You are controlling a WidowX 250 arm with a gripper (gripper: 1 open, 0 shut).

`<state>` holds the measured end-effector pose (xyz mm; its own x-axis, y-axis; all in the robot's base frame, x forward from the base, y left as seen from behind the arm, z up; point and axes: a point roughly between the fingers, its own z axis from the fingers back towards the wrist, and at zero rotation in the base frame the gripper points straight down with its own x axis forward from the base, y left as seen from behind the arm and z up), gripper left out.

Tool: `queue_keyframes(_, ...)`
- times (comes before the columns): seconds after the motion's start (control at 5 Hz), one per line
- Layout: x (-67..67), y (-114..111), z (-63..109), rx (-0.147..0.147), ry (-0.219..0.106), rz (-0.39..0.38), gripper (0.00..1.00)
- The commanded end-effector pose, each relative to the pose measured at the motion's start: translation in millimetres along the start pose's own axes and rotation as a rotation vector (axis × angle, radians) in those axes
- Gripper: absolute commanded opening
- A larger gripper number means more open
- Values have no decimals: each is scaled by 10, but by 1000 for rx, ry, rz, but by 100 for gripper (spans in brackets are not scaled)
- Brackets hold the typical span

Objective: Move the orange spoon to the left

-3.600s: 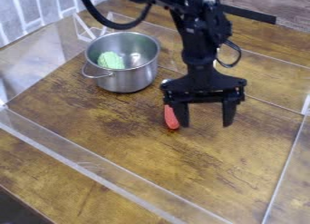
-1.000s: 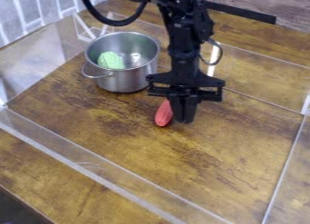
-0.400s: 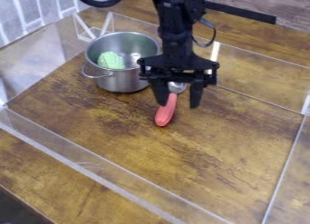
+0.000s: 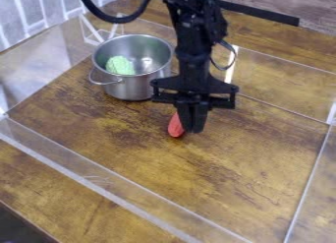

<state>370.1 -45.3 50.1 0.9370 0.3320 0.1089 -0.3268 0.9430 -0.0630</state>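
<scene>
My arm [image 4: 198,42] is black from top to bottom, narrow along its length, with dark cables [image 4: 105,15] looping out beside it. Lower down I widen into a broad, blocky black gripper [image 4: 196,117], with small pale-grey spots on its dark housing; any finer markings on me are too small to read.

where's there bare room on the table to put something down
There's open wood right of the spoon and jaws, and a wide stretch below them toward the picture's bottom edge. It's crowded between the steel pot and the arm, with the spoon just below.
</scene>
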Motion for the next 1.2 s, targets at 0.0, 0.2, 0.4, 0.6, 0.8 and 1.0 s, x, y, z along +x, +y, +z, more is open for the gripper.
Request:
queue_keyframes(0.0,-13,-90,389,-16,-55,-36,0)
queue_keyframes(0.2,59,-141,565,-1,-58,-21,0)
queue_keyframes(0.4,117,-171,626,11,-57,2,0)
queue_keyframes(0.6,133,-146,554,25,-54,41,100)
queue_keyframes(0.8,145,-106,473,42,-50,84,100)
queue_keyframes(1.0,170,-59,351,57,-46,138,100)
